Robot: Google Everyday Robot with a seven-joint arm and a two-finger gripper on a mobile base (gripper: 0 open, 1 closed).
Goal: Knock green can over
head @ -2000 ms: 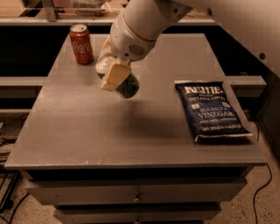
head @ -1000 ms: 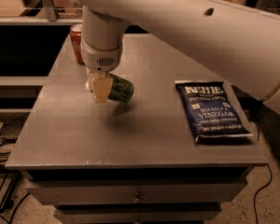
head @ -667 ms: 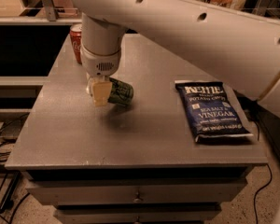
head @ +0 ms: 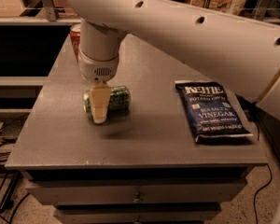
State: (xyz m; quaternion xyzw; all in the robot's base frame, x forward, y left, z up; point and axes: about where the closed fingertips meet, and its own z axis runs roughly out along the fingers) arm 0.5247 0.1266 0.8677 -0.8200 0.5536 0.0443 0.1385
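camera view: gripper (head: 99, 107) overlaps the green can (head: 118, 97) lying on its side.

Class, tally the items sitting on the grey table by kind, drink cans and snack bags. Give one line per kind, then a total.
Drink cans: 2, the green can lying on its side and the red can partly hidden behind the arm.
Snack bags: 1, the blue Kettle chip bag.
Total: 3.
Not counted: the gripper, which hangs in front of the green can's left part.
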